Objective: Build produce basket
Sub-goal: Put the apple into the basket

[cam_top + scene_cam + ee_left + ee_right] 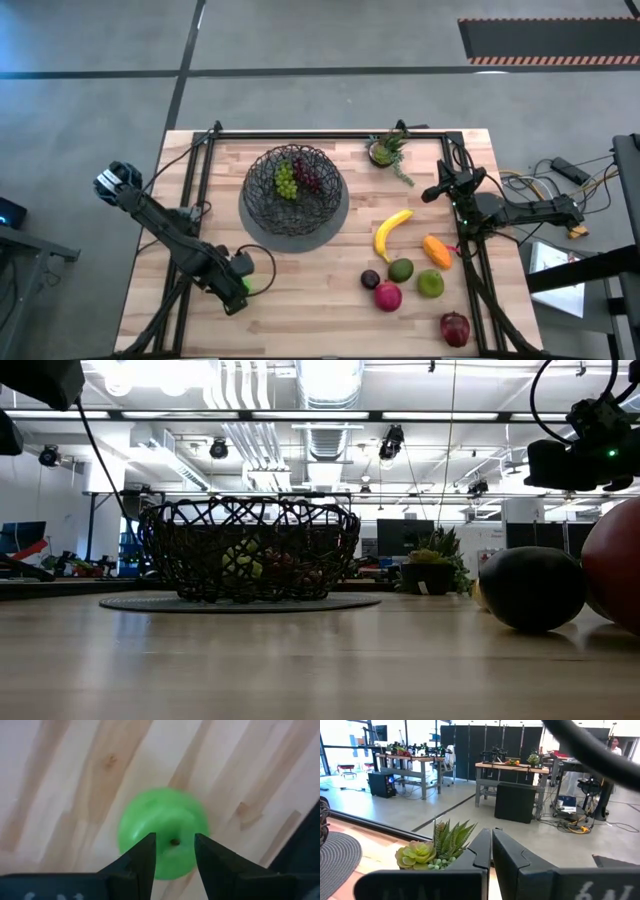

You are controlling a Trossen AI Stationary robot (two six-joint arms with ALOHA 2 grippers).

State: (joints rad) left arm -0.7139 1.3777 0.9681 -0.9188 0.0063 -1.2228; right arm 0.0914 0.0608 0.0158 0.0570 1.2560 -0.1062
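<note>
On the pale wooden table (300, 290), the round black wire basket (293, 190) holds grapes. Near its base, the left hand (243, 283) hovers partly closed over a shiny green apple (162, 832); next: lower, close. The right hand (436, 192) waits closed beyond it.

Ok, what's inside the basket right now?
The basket holds green grapes and purple grapes, side by side. Nothing else shows through the wire from above; whatever lies beneath the bunches is hidden.
</note>
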